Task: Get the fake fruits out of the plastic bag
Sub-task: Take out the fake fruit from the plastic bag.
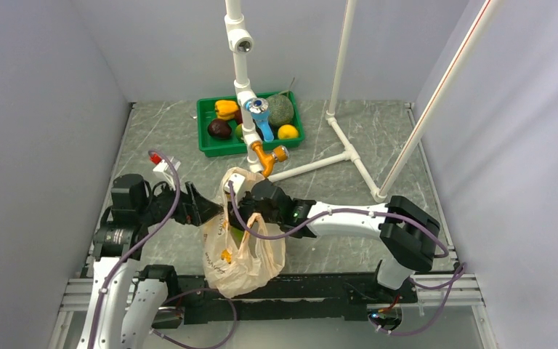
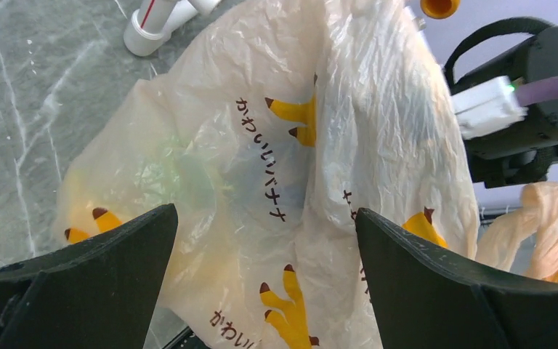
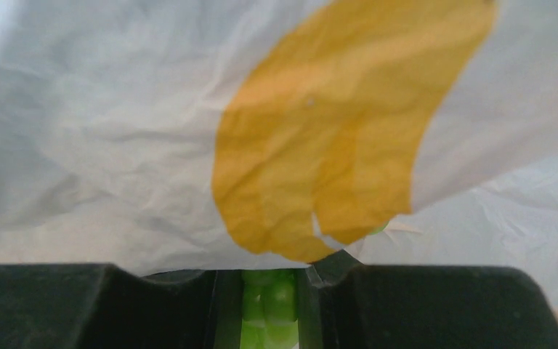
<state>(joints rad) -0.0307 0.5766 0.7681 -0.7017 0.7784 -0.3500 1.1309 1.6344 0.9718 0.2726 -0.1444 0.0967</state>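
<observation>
The plastic bag [image 1: 243,254], peach-beige with yellow banana prints, hangs crumpled between both arms near the table's front. My right gripper [image 3: 265,280] is inside its mouth, shut on a green bunch [image 3: 270,305] of small glossy lumps, and bag film [image 3: 189,145] drapes over the fingers. From above, that gripper [image 1: 245,212] is at the top of the bag. My left gripper [image 2: 265,240] stands wide open with the bag's side [image 2: 261,167] in front of it and nothing pinched. It sits at the bag's left edge [image 1: 209,211]. Other fruits in the bag are hidden.
A green tray [image 1: 207,144] at the back holds a maroon fruit [image 1: 219,129], a yellow-orange pepper [image 1: 226,109], a netted melon [image 1: 281,110] and a yellow round fruit [image 1: 288,131]. A white pipe frame [image 1: 241,65] rises just behind the bag, and its foot [image 1: 349,149] runs right.
</observation>
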